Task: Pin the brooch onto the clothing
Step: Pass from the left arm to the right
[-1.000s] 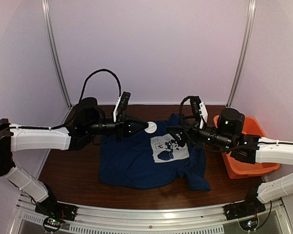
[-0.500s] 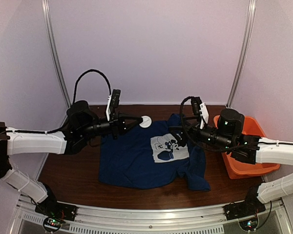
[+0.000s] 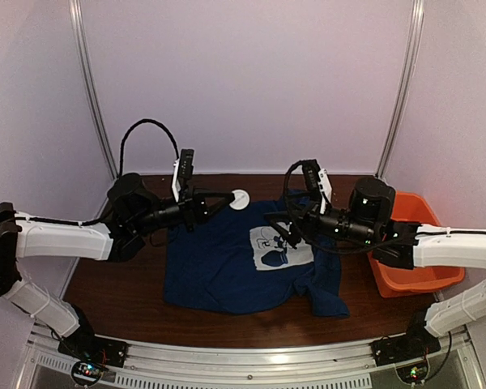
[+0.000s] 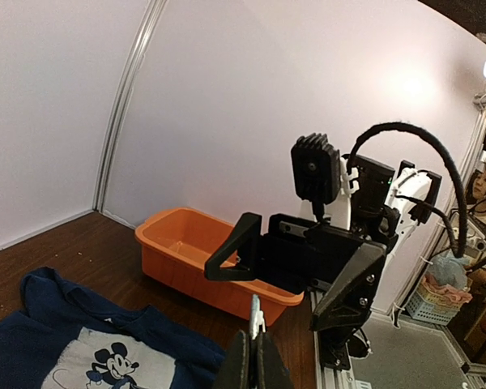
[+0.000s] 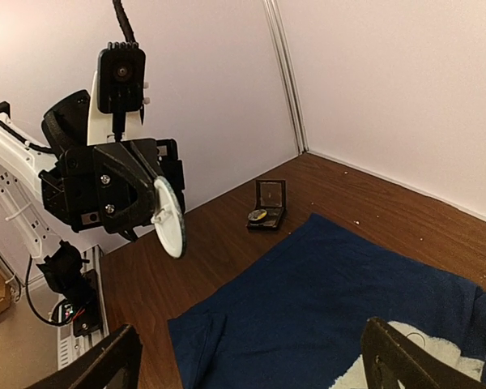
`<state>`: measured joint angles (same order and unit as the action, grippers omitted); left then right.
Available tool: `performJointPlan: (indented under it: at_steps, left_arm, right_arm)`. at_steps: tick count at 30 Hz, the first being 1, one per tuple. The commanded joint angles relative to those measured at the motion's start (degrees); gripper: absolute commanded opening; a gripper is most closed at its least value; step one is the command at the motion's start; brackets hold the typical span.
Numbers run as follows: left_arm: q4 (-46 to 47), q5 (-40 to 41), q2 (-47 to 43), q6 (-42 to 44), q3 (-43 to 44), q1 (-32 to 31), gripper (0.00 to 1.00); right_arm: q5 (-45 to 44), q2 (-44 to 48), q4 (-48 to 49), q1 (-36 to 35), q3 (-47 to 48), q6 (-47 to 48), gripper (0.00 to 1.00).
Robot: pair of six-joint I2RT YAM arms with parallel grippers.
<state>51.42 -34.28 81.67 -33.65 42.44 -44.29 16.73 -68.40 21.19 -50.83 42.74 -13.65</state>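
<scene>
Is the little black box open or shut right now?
Open: the box shows its lid standing upright above the base in the right wrist view.

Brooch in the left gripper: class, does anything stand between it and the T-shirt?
Nothing visible does. The brooch, pinched in the left gripper, has only open air toward the T-shirt. The open right gripper hangs above the print.

Brown table [image 3: 113,275], pale lilac walls [image 3: 251,81], silvery corner rails [image 3: 97,105], perhaps a basket [image 4: 440,301] beyond.
</scene>
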Motion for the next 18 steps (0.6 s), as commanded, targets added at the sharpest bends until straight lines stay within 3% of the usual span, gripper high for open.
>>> performJointPlan:
  at_steps: [1,18]
  left_arm:
    - [4.9,-0.6,0.9,-1.5,-0.9,0.3,0.0]
    - [7.2,-2.0,2.1,-1.8,-1.3,0.3,0.0]
  right_arm:
    - [1.8,-1.5,2.5,-0.3,2.1,-0.1,0.95]
    - [5.3,-6.5,3.1,-0.5,5.8,-1.4,0.91]
